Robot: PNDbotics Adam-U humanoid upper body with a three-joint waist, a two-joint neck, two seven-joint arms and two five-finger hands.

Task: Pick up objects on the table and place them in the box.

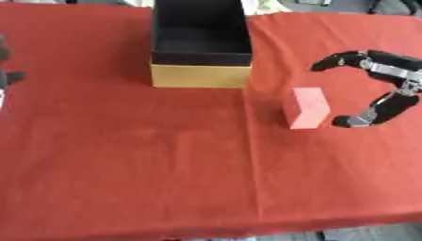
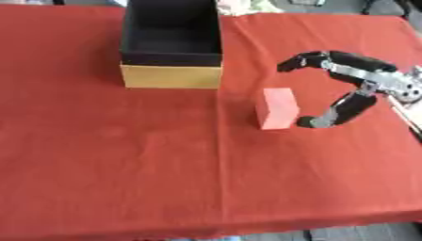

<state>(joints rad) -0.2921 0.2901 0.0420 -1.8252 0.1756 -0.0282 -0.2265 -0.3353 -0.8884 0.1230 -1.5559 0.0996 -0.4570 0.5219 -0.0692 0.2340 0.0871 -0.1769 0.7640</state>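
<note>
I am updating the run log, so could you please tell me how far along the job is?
Nothing looks done: the box shows only a dark interior. In hand: the right hand, fingers spread, is beside the pink block, not gripping it. Left: grasping the block and placing it in the box.

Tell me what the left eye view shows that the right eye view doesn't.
Only the left eye view shows the left hand, a dark sliver at the left edge; its fingers can't be judged. Only the right eye view shows more of the right arm toward the wrist. Both show the open right hand arched beside the pink block, the box with its black interior, and the red cloth.
</note>
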